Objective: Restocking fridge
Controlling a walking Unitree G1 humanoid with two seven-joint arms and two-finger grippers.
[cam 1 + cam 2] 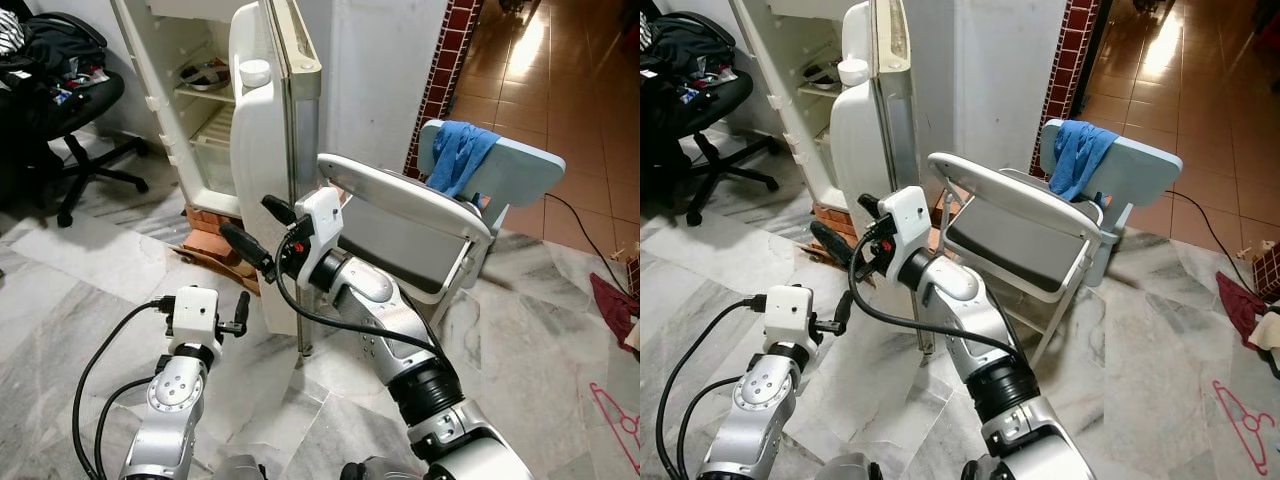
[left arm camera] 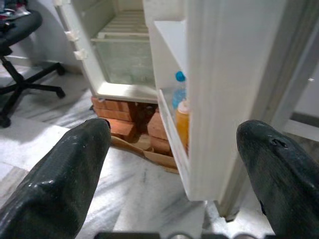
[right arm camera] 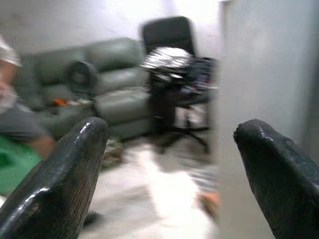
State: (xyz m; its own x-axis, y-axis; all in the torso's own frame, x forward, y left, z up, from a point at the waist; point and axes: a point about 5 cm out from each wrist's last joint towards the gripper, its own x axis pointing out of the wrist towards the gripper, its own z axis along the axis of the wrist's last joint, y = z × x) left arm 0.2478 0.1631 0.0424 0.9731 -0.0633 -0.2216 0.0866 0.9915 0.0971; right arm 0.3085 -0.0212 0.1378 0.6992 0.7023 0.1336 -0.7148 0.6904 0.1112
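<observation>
White fridge (image 1: 200, 110) stands open at 11 o'clock, its door (image 1: 262, 150) swung edge-on toward the robot, with an orange bottle (image 2: 182, 122) and a blue-capped bottle (image 2: 178, 89) on the lowest door shelf. Right gripper (image 1: 258, 232), fingers spread and empty, is raised just beside the door's outer edge. Left gripper (image 2: 174, 164), also spread and empty, hangs low at 7 o'clock; folding chair (image 1: 420, 235) at 2 o'clock.

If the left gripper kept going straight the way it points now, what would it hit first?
Most likely the open fridge door: the left gripper, fingers spread, points at the door's edge and its lower shelf, where an orange bottle and a blue-capped bottle stand. Depth is unclear.
</observation>
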